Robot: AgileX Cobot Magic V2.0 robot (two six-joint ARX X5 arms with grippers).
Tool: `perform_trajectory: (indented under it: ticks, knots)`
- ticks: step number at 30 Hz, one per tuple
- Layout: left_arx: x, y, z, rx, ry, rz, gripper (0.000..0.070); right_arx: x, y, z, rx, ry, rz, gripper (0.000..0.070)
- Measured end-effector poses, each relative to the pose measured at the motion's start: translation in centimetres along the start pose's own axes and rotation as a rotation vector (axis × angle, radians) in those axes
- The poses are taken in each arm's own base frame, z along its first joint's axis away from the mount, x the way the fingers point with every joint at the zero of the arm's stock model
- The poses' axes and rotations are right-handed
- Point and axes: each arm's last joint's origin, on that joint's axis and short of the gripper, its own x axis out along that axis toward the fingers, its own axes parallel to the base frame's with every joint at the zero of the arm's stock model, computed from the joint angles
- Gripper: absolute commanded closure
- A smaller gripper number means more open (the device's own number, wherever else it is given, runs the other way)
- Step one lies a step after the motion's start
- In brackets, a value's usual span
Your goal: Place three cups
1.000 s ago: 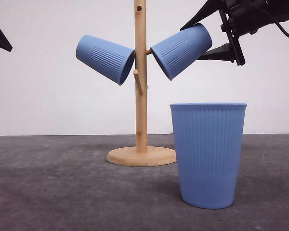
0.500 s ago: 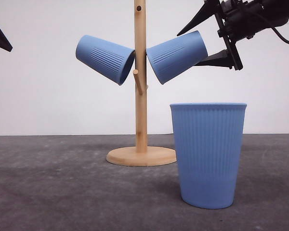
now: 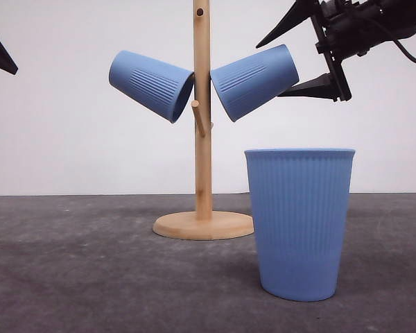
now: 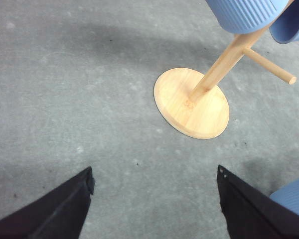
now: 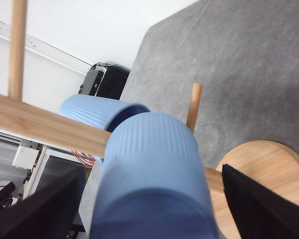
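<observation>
A: What stands on the table?

B: A dark grey table point(image 3: 90, 277) holds a wooden rack point(image 3: 202, 139): an upright pole on a round base, with short pegs sticking out. Behind it is a plain white wall point(image 3: 55, 139).

A: Where are the cups?

B: There are three light-blue ribbed cups. The left cup point(image 3: 151, 84) hangs on a peg on the pole's left side, mouth towards the pole and tilted down. The right cup point(image 3: 255, 81) sits the same way on the pole's right side, its mouth just beside the pole. The near cup point(image 3: 300, 222) stands upright on the table, in front of the rack and to its right, closest to the camera.

A: What is the right gripper doing?

B: The right gripper point(image 3: 295, 52) is high up at the right, its two black fingers spread wide on either side of the right cup's base end. One finger lies above the cup and one below. The upper one shows a gap from the cup; whether the lower one touches I cannot tell. In the right wrist view the same cup point(image 5: 152, 179) lies between the two dark fingers point(image 5: 261, 204), with clear space on both sides.

A: And the left gripper?

B: In the left wrist view the left gripper point(image 4: 154, 194) hovers over bare table near the rack's base point(image 4: 192, 102), fingers wide apart and holding nothing. In the front view only a dark tip shows at the far left edge
</observation>
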Motion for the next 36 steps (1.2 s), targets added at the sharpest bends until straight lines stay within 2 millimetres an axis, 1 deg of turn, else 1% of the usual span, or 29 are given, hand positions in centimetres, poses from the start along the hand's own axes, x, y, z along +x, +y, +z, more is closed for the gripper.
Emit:
perform_trajectory:
  ticks: [4,9,12,16,18,21,24,31,34,36]
  knots:
    - [0.0,0.0,0.0,0.0,0.0,0.0,0.0236,-1.3,0.6,0.3,-0.016,-0.028,-0.005,0.0144]
    - [0.0,0.0,0.0,0.0,0.0,0.0,0.0236,-3.4,2.5,-0.1,-0.045,-0.039,-0.026,0.0149]
    - [0.0,0.0,0.0,0.0,0.0,0.0,0.0236,-4.6,3.7,-1.1,-0.054,-0.017,-0.078,0.015]
    - [0.0,0.0,0.0,0.0,0.0,0.0,0.0236,-6.1,5.0,-3.4,-0.071,0.051,-0.228,0.015]
    - [0.0,0.0,0.0,0.0,0.0,0.0,0.0236,-6.5,5.5,-4.5,-0.09,0.097,-0.293,0.0151]
    - [0.0,0.0,0.0,0.0,0.0,0.0,0.0236,-6.3,6.1,-5.9,-0.139,0.138,-0.338,0.0159]
    - [0.0,0.0,0.0,0.0,0.0,0.0,0.0236,-5.4,6.1,-7.7,-0.169,0.189,-0.367,0.0162]
    - [0.0,0.0,0.0,0.0,0.0,0.0,0.0236,-2.3,4.1,-12.5,-0.166,0.367,-0.431,0.0168]
    - [0.0,0.0,0.0,0.0,0.0,0.0,0.0236,-1.4,3.4,-14.2,-0.167,0.422,-0.423,0.0174]
    - [0.0,0.0,0.0,0.0,0.0,0.0,0.0236,-1.1,3.1,-14.9,-0.166,0.446,-0.433,0.0178]
